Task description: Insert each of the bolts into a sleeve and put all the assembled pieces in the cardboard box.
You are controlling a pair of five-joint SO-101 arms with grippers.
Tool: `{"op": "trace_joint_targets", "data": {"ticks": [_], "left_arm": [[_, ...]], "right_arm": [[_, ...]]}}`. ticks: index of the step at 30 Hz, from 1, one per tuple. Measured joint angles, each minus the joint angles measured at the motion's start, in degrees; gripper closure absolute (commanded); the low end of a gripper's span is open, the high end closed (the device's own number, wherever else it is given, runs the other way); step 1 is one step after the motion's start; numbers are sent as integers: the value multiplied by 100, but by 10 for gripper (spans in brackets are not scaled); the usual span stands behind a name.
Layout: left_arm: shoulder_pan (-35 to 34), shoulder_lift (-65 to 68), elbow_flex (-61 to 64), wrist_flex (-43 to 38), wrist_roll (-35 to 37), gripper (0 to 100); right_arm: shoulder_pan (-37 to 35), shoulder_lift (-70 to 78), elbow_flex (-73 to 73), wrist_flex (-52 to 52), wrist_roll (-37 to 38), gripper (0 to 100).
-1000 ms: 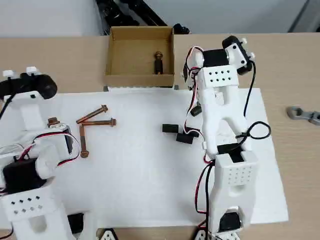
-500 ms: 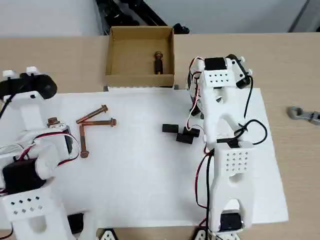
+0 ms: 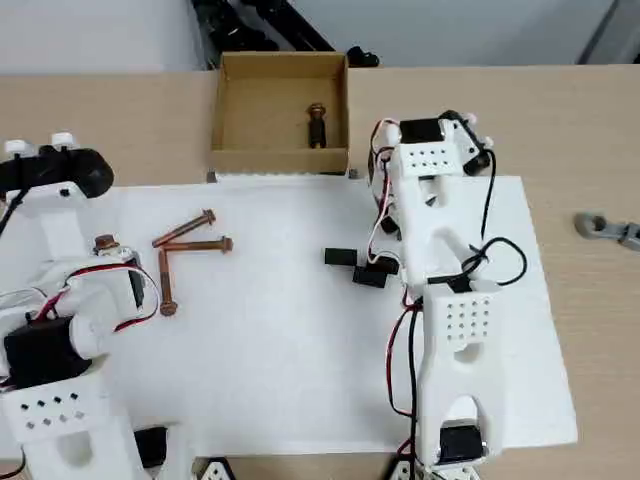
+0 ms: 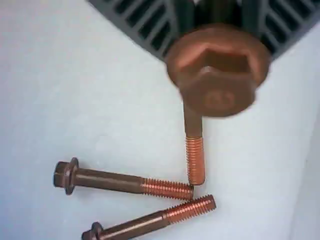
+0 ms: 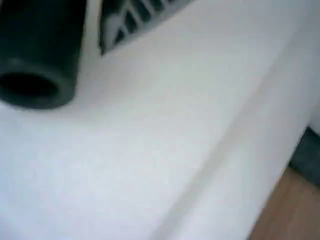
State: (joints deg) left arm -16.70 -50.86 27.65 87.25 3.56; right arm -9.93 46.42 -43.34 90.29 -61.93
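At mid-left the left gripper (image 4: 215, 14) pinches a bolt (image 4: 216, 75) head-up; right of centre the right gripper (image 3: 390, 225) pinches a black sleeve (image 5: 40, 55)

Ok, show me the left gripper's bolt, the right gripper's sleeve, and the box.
Held bolt (image 4: 217, 70): left wrist view, on its hex head.
Sleeve (image 5: 45, 35): right wrist view, on its outer wall.
Box (image 3: 280, 160): high view, on its front wall.

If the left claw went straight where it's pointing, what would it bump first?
Probably the white mat: the left gripper points down holding a bolt, with loose bolts lying close by. Depth is hard to judge.
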Motion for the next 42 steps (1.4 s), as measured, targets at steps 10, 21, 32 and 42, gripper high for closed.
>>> {"op": "trace_joint_targets", "data": {"ticks": [10,21,32,42], "left_arm": [[0,0,0,0,0,994],[0,0,0,-53,0,994],[0,0,0,-730,0,994],[607,0,0,-1433,9,994]], "right_arm": [[9,237,-70,9,167,954],[53,62,-53,387,782,994],[-141,-2699,-35,519,2971,995],[-202,-5741,835,545,5204,996]]}}
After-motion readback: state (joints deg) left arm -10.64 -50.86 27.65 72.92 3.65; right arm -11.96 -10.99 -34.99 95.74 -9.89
